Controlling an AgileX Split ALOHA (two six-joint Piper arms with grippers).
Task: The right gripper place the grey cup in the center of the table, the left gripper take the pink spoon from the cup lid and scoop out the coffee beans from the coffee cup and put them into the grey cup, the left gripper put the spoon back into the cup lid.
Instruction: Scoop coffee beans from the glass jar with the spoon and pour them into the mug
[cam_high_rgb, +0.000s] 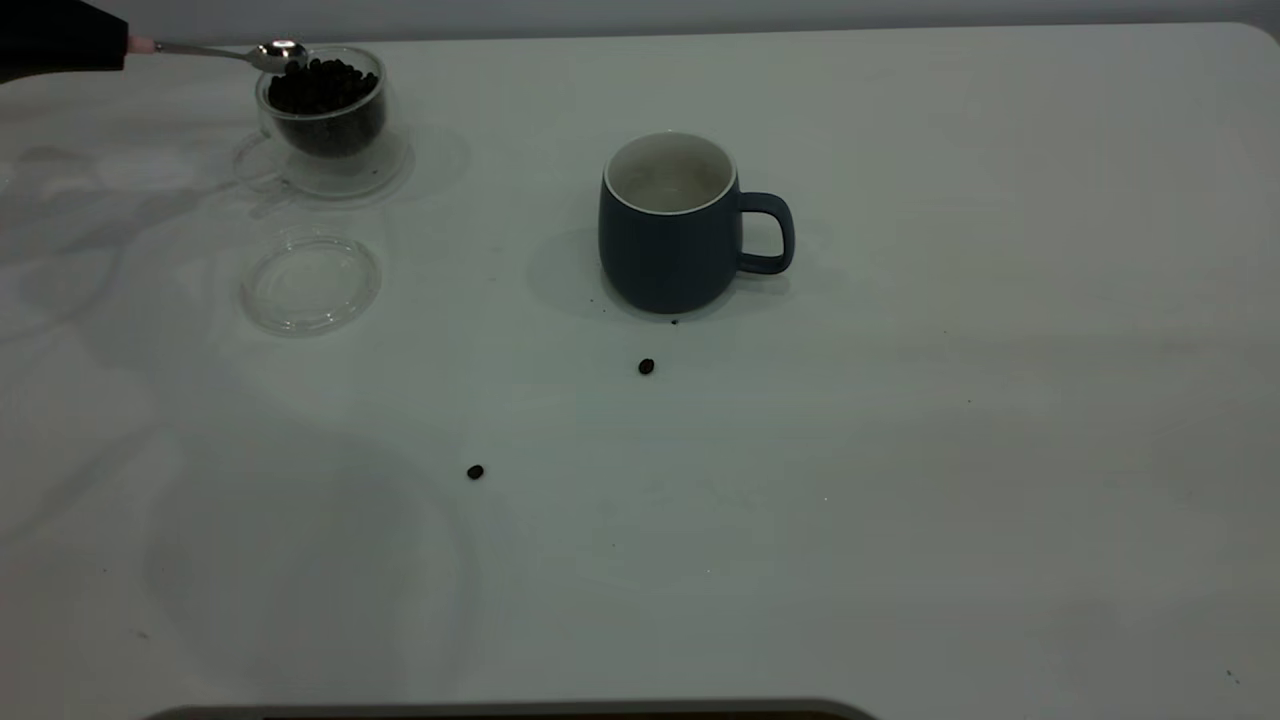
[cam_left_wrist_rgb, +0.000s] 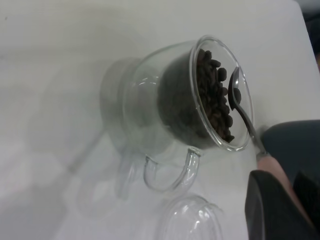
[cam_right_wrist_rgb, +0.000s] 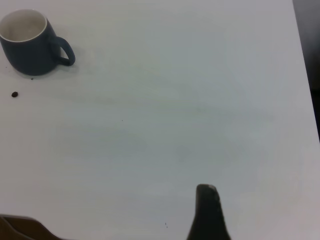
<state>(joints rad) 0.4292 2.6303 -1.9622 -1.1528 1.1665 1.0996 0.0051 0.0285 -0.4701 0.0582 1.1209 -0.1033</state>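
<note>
Your left gripper, clamped on the pink spoon, holds its bowl over the coffee beans in the coffee cup. Tilt while crossing to the grey cup and beans spill; two already lie loose. I cannot tell how the right gripper is set.

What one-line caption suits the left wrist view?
Left gripper holds the pink spoon at the coffee cup's rim, over the coffee beans.

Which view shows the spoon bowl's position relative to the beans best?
The left wrist view: the pink spoon has its bowl at the coffee beans inside the coffee cup. The exterior view shows the bowl over the rim, small. The right wrist view shows neither.
</note>
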